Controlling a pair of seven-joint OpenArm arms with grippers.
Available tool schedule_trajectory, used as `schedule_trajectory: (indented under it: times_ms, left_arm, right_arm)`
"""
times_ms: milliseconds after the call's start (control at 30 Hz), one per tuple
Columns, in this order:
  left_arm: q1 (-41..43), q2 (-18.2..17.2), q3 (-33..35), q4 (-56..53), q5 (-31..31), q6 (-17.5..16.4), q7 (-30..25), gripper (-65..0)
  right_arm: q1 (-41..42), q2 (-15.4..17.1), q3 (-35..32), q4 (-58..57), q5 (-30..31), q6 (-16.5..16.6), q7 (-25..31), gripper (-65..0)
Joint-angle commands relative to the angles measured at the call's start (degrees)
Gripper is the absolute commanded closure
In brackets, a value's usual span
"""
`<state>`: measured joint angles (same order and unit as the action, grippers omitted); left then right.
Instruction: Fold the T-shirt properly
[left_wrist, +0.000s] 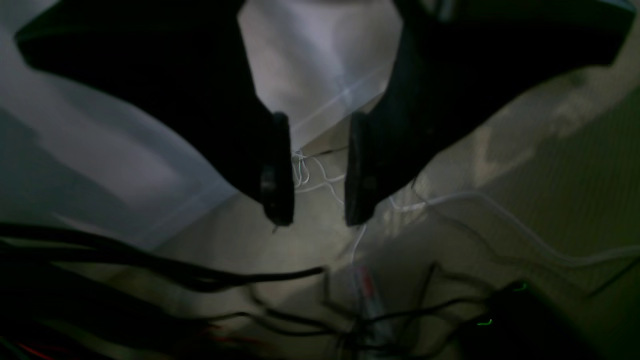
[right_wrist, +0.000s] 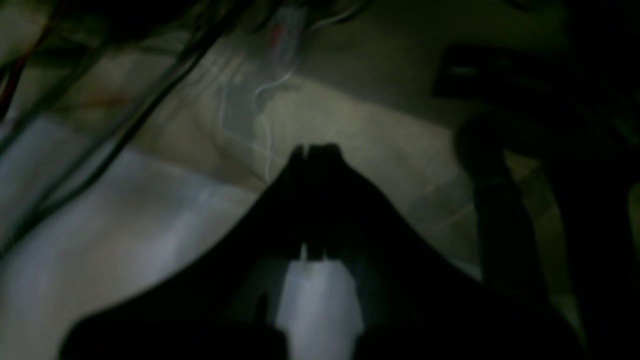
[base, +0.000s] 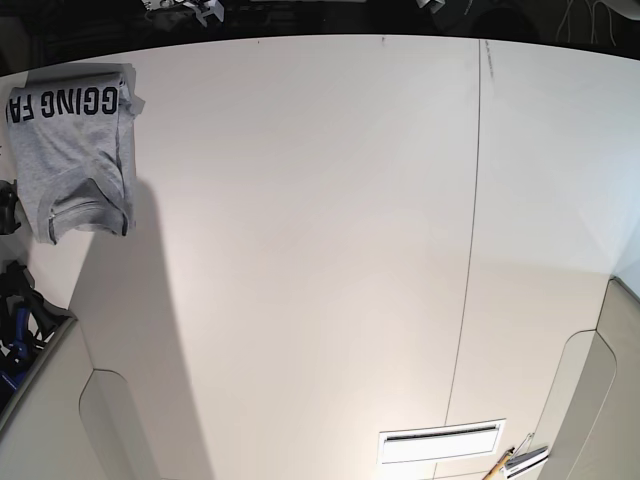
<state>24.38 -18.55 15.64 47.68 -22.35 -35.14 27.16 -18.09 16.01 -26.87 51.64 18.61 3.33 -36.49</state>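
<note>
Base view: T-shirt (base: 75, 150) folded, desk (base: 320, 250) ten o'clock. Left end effector (left_wrist: 318, 172) released, right end effector (right_wrist: 316, 150) clenched empty; advise retreat without snagging.

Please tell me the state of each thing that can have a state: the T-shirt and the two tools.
T-shirt: folded into a compact stack, lettering facing up, lying at the table's far corner.
Left tool: open, holding nothing.
Right tool: shut, holding nothing.

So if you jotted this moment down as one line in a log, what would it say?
T-shirt: folded, far corner of table | left tool: open, empty | right tool: shut, empty | arms: off table
</note>
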Motion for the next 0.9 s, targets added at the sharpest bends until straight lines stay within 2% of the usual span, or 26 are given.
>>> schedule_trajectory:
  times_ms: [0,167,433,500,633,767,867]
  left_arm:
    - [0.0,-0.3,-0.1,-0.1,0.1,0.8,0.0,-21.0]
    - [-1.5,-0.3,-0.1,-0.2,1.0,10.1,0.0,-21.0]
    - [-1.7,0.6,-0.1,-0.1,1.0,22.8,-2.4,-21.0]
    - [-1.8,0.9,-0.1,-0.1,1.0,23.8,-3.8,-19.3]
    - [-2.7,1.6,-0.1,-0.1,1.0,23.8,-4.3,-13.2]
    - [-4.1,1.8,-0.1,-0.1,1.0,24.1,-4.3,-12.6]
    - [-5.2,1.9,-0.1,-0.1,1.0,24.5,-4.2,-4.4]
  right_arm:
    - [-0.3,-0.2,0.0,0.3,0.4,0.0,1.0,0.0]
    - [0.0,-2.7,0.0,0.3,0.5,-0.2,6.3,0.0]
    - [3.1,-6.9,1.7,0.3,3.5,-0.2,6.9,0.0]
    - [4.2,-8.0,2.4,0.3,3.5,-0.3,6.9,0.0]
    - [5.9,-9.1,3.3,0.3,3.2,-0.6,6.7,0.0]
    - [6.0,-9.1,3.3,0.3,2.1,-1.6,6.7,0.0]
    - [6.0,-9.1,3.6,0.3,2.2,-1.6,6.7,0.0]
